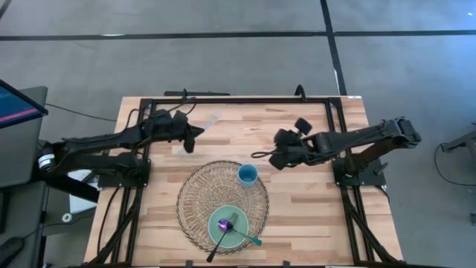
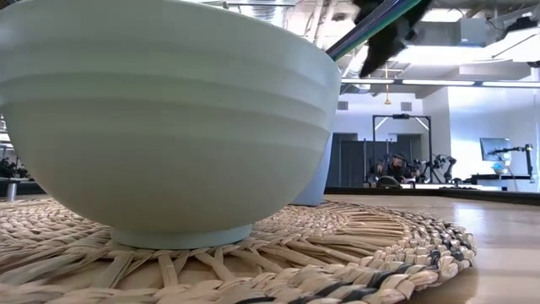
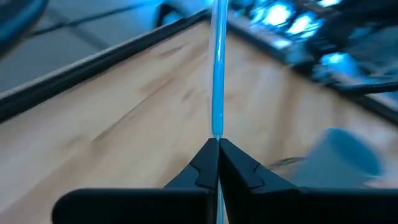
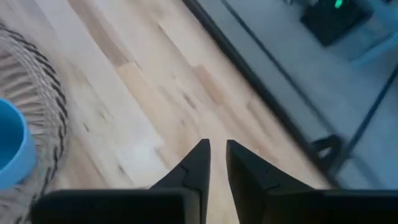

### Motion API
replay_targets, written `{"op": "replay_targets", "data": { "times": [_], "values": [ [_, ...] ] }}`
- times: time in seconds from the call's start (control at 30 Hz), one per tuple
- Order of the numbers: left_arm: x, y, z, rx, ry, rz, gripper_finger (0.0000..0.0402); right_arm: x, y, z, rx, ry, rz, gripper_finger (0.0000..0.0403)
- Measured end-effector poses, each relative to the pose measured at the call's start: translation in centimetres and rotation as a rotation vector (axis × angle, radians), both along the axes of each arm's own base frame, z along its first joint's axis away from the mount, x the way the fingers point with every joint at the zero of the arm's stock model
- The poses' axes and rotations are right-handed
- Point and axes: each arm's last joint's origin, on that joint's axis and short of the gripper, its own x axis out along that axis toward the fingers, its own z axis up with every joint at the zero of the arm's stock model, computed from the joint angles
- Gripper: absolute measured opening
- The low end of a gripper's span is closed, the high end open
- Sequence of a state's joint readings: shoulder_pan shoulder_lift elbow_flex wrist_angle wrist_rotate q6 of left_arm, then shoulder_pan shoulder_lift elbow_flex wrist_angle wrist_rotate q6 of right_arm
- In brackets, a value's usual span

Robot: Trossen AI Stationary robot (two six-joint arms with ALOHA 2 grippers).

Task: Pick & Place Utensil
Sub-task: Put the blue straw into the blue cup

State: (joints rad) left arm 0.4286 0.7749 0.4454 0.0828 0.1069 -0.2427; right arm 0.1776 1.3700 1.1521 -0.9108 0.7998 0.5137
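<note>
My left gripper (image 1: 195, 134) is over the table's far left part, shut on a slim pale utensil (image 1: 213, 119) that sticks out past the fingers toward the far edge. In the left wrist view the utensil (image 3: 217, 68) looks blue. My right gripper (image 1: 262, 155) hovers right of the woven mat (image 1: 195, 195); its fingers (image 4: 217, 152) stand a narrow gap apart around nothing. A green bowl (image 1: 228, 223) sits on the mat's near part. It holds a purple item (image 1: 224, 223), a teal-handled utensil (image 1: 249, 238) and a dark one (image 1: 216, 249), both leaning on its rim. My left gripper pinches the utensil's thin handle (image 3: 217, 127) between its two fingertips. The fingers lie along the handle, which runs straight on ahead of them over the wood. Which end of the utensil they have, I cannot tell.
A blue cup (image 1: 248, 175) stands on the mat's far right part, close to my right gripper. A black frame (image 1: 245, 99) runs along the table's far edge and sides. Bare wood lies to the right of the mat (image 1: 312, 208). In the low view the bowl (image 2: 160, 118) fills the foreground.
</note>
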Motion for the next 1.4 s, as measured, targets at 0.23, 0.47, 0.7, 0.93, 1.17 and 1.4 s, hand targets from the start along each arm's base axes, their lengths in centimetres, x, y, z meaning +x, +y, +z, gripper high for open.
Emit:
{"op": "replay_targets", "data": {
  "times": [0.23,0.47,0.7,0.93,1.17,1.4],
  "values": [
    [-0.3,-3.3,2.7,0.133,-0.201,-0.194,0.0008,-2.8,-0.6,-1.3,0.067,-0.299,0.103,0.0014],
    [0.5,-5.0,3.1,0.158,-0.255,-0.307,0.0006,-3.8,-0.1,1.6,0.036,-0.673,0.684,0.0005],
    [2.3,-5.9,2.9,0.161,-0.303,-0.367,0.0007,-2.1,-0.8,0.3,-0.001,-0.782,0.658,0.0005],
    [3.8,-6.7,2.4,0.16,-0.33,-0.411,0.001,1.1,-0.6,-1.5,0.01,-0.734,0.668,0.0025],
    [4.3,-6.8,1.9,0.153,-0.309,-0.416,0.0007,4.1,-0.1,-1.0,0.037,-0.721,0.75,0.008],
    [4.4,-6.9,1.8,0.152,-0.304,-0.423,0.0009,6.5,0.2,-1.1,0.075,-0.706,0.815,0.0109]
  ]
}}
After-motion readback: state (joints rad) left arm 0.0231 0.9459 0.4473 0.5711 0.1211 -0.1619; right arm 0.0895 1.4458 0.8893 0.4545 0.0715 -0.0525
